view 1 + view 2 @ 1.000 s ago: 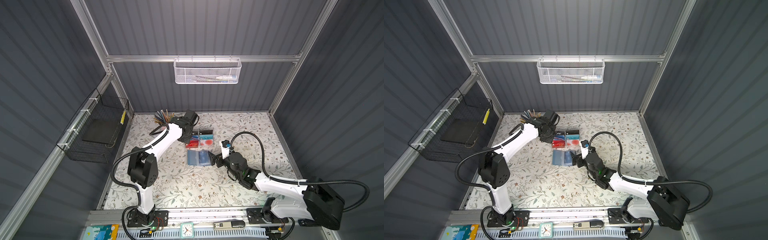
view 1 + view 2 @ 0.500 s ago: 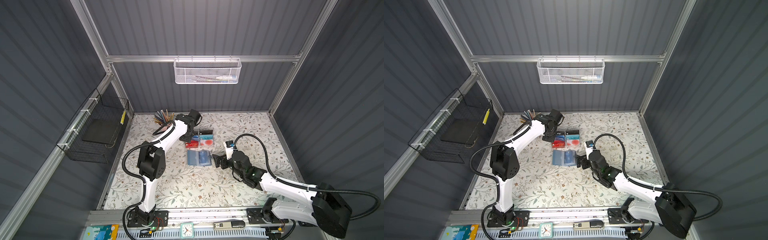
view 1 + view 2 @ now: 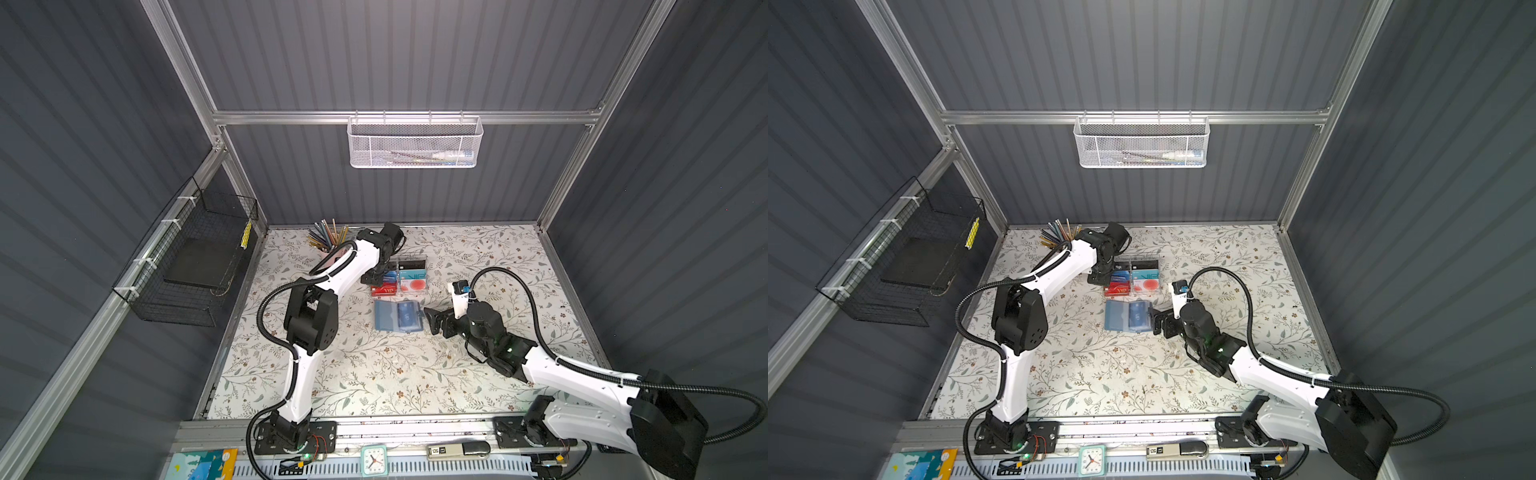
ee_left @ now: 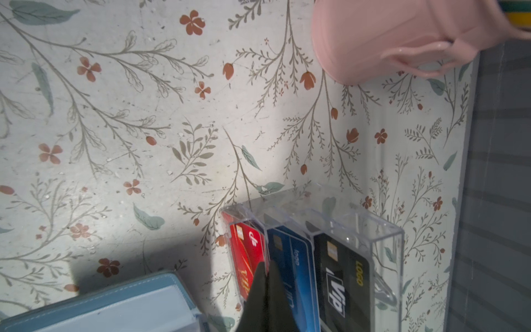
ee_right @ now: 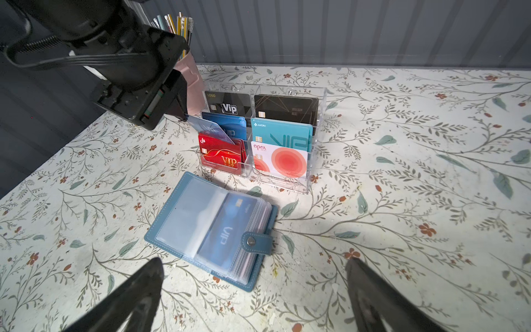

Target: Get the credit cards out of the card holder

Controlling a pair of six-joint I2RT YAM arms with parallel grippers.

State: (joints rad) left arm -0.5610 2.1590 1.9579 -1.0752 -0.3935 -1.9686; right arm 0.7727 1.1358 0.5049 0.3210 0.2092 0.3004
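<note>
On a flower-patterned table (image 5: 402, 143), the right gripper (image 3: 435, 321) is seen nearest, its jaws spread wide and empty, just to the right of the card holder (image 5: 184, 218). The card holder is laid open and flat, its snap tab turned toward that gripper. A blue card (image 5: 227, 232) is kept in its top clear sleeve. Just beyond, a clear rack (image 5: 320, 129) filled with cards is stood upright, and a white card with red circles (image 5: 284, 161) is set in its front right slot. At the rack's left side, the left gripper (image 4: 265, 273) is pressed together on a pale blue card (image 5: 208, 128), tilted over a red card (image 5: 221, 158). At the far left, a pink cup (image 4: 388, 34) of pencils (image 5: 175, 23) is placed.
</note>
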